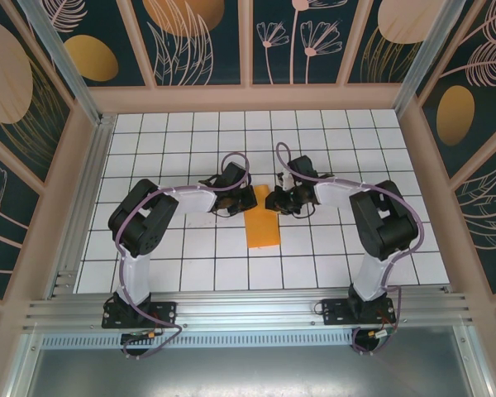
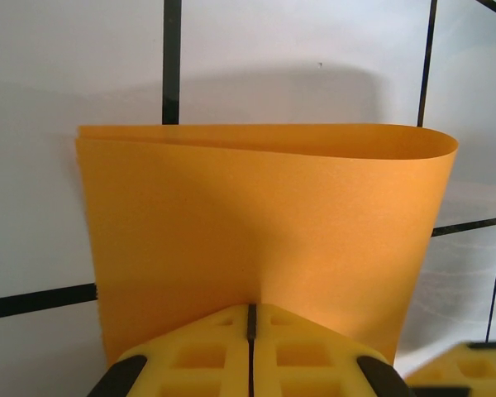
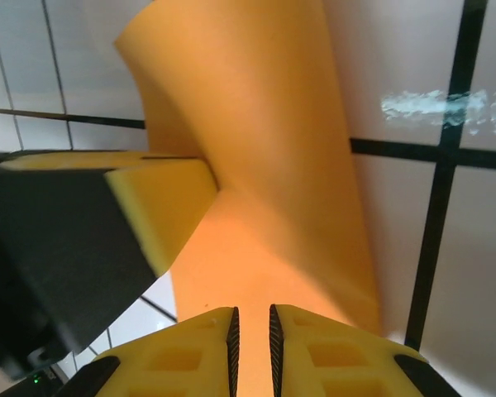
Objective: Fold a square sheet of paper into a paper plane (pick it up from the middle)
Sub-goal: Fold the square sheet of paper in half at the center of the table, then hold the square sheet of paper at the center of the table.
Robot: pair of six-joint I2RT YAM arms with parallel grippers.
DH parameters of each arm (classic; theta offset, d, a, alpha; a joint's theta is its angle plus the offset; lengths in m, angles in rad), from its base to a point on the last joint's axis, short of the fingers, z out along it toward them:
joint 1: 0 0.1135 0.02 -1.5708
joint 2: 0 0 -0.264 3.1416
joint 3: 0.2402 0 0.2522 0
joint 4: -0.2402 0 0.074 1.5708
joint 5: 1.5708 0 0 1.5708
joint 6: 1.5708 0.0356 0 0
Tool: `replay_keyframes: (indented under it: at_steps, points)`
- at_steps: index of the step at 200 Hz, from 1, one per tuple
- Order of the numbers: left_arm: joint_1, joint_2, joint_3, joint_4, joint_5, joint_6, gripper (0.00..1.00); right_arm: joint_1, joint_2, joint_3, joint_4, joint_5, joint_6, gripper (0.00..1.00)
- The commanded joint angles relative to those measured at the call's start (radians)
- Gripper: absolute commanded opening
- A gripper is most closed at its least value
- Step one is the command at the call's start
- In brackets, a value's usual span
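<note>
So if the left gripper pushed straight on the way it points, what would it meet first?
The orange paper it is shut on: the folded sheet stands right ahead of the left gripper. Past that, probably the tiled table, though depth is unclear.

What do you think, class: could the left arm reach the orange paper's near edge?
Probably yes: tiles beside that edge are bare, but the left end effector is shut on the paper's far end and must release first.
</note>
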Motion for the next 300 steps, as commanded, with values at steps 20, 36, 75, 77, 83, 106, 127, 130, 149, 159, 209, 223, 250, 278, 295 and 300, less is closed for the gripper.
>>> replay_keyframes:
  at_steps: [20, 36, 75, 77, 83, 106, 127, 130, 149, 159, 209, 223, 250, 278, 295, 300]
  points:
    - [0.011, 0.042, -0.049, -0.13, -0.074, 0.034, 0.09, -0.007, 0.047, 0.002, 0.007, 0.011, -0.014, 0.22]
    - [0.01, 0.033, -0.031, -0.131, -0.067, 0.036, 0.09, -0.01, 0.049, -0.017, 0.011, 0.022, -0.007, 0.21]
    - [0.01, -0.012, 0.008, -0.091, -0.028, 0.039, 0.13, -0.01, 0.053, -0.069, 0.048, 0.03, 0.047, 0.21]
    - [0.01, -0.017, 0.008, -0.086, -0.022, 0.037, 0.14, -0.01, 0.053, -0.071, 0.05, 0.032, 0.05, 0.21]
    - [0.01, -0.034, 0.006, -0.072, -0.009, 0.033, 0.16, -0.009, 0.052, -0.078, 0.056, 0.035, 0.06, 0.21]
    - [0.01, -0.113, -0.062, 0.019, 0.053, -0.009, 0.21, 0.003, 0.046, -0.101, 0.074, 0.064, 0.122, 0.21]
    - [0.01, -0.177, -0.167, 0.136, 0.12, -0.061, 0.22, 0.037, 0.028, -0.141, 0.113, 0.103, 0.255, 0.21]
    - [0.009, -0.183, -0.193, 0.148, 0.127, -0.065, 0.23, 0.043, 0.023, -0.15, 0.122, 0.106, 0.277, 0.21]
    - [0.011, -0.208, -0.279, 0.223, 0.179, -0.094, 0.23, 0.084, -0.011, -0.206, 0.176, 0.132, 0.376, 0.21]
    - [0.01, -0.21, -0.308, 0.258, 0.202, -0.107, 0.22, 0.089, -0.018, -0.222, 0.197, 0.127, 0.407, 0.21]
    - [0.01, -0.165, -0.303, 0.115, 0.132, -0.065, 0.16, 0.07, -0.01, -0.22, 0.212, 0.121, 0.415, 0.21]
    - [0.01, -0.147, -0.272, 0.028, 0.091, -0.026, 0.16, 0.065, -0.009, -0.21, 0.211, 0.105, 0.394, 0.21]
    - [0.01, -0.115, -0.234, -0.089, 0.034, 0.041, 0.12, 0.062, -0.06, -0.181, 0.266, 0.033, 0.313, 0.21]
    - [0.009, -0.089, -0.2, -0.149, 0.006, 0.081, 0.11, 0.062, -0.077, -0.095, 0.212, 0.04, 0.241, 0.21]
    - [0.009, -0.08, -0.191, -0.158, 0.004, 0.089, 0.1, 0.058, -0.036, -0.055, 0.178, 0.067, 0.226, 0.2]
    - [0.01, -0.078, -0.189, -0.161, 0.0, 0.091, 0.1, 0.056, -0.023, -0.044, 0.171, 0.075, 0.223, 0.2]
